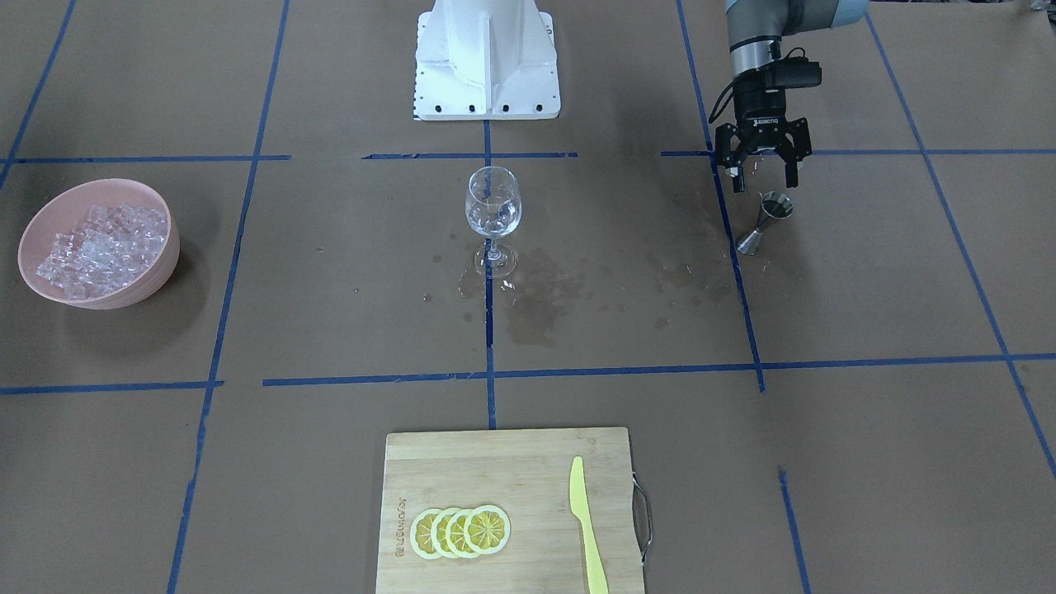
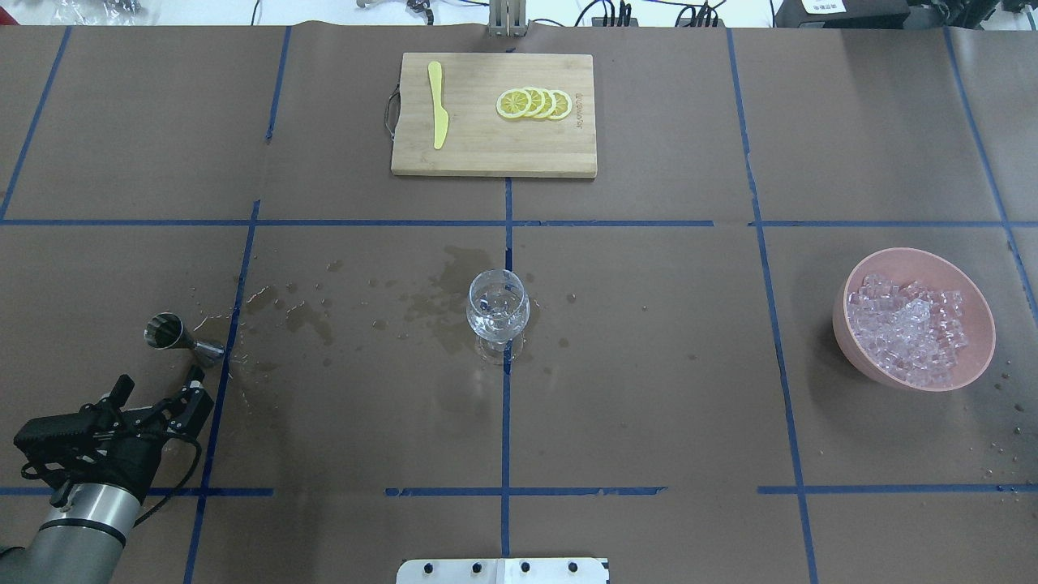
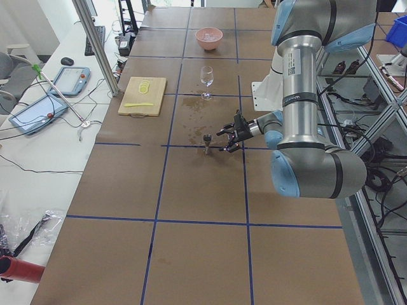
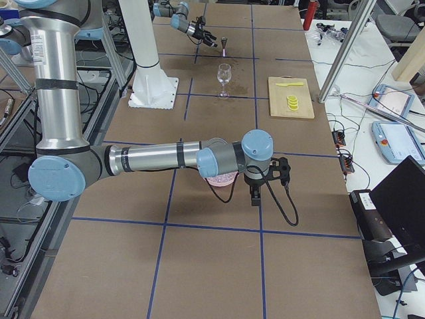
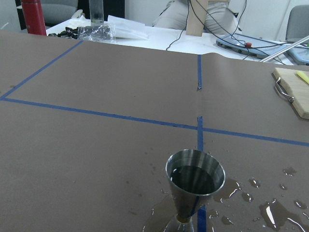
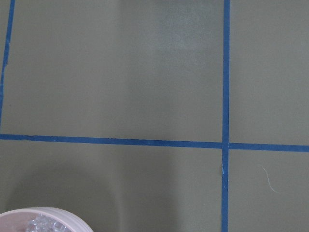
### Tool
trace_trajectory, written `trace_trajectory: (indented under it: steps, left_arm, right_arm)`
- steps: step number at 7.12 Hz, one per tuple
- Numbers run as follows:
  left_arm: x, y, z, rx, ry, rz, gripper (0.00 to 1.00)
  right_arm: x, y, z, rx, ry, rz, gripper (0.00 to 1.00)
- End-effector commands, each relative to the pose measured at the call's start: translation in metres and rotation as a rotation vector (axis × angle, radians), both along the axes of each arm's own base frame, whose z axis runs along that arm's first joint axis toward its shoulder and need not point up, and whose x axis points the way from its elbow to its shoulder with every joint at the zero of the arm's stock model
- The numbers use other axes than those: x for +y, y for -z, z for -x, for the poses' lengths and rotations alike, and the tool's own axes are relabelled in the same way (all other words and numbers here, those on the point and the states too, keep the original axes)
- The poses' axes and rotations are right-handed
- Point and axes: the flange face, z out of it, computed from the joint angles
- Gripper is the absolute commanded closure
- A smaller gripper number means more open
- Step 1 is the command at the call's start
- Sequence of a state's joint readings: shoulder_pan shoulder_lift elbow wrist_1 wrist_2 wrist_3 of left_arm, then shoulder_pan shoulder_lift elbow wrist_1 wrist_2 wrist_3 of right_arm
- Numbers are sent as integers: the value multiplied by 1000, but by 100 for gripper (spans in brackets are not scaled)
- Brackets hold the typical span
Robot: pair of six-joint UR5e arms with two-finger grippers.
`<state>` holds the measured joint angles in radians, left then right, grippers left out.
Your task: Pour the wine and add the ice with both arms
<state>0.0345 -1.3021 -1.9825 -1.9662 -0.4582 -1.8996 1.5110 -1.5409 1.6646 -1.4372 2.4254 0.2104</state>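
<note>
There is a little wine [image 5: 195, 178] in the metal jigger [image 1: 766, 221]. The jigger stands upright toward the left end of the worktop [image 1: 330, 247]. Wet spots lie around its foot.

The left gripper [image 1: 764, 180] hangs near the jigger, on the robot's side of it. It does not touch the jigger. Its two fingers are spread wide and hold nothing.

The wine glass [image 1: 492, 206] stands in the middle of the worktop. Some clear liquid sits in its bottom. Dark wet stains [image 1: 536, 289] mark the brown paper around it.

The ice [image 1: 99, 247] is a heap of small clear cubes in a pink bowl [image 1: 161, 272] near the right end of the worktop. The right arm [image 4: 153, 159] reaches out beside this bowl. The right gripper [image 4: 255, 194] points down just beside the bowl. Its fingers are apart.

A wooden cutting board [image 1: 511, 470] lies at the middle of the edge far from the robot. Four lemon slices [image 1: 462, 530] and a yellow knife [image 1: 584, 520] lie on it.
</note>
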Motion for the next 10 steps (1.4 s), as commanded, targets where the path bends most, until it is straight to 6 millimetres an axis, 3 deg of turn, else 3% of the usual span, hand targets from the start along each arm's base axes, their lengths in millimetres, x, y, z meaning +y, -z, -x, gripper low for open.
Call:
trace_trajectory:
  steps: [1, 4, 7, 10]
  left_arm:
    - [-1, -15, -22, -31, 13, -29, 0]
    - [-13, -25, -33, -59, 53, -63, 0]
    - [-32, -17, -35, -78, 85, -71, 0]
    - [-44, -19, -53, -79, 108, -69, 1]
  right_arm:
    - [1, 0, 0, -2, 0, 1, 0]
    - [2, 2, 0, -6, 1, 1, 0]
    - [3, 0, 2, -32, 7, 13, 0]
    - [1, 5, 2, -35, -7, 20, 0]
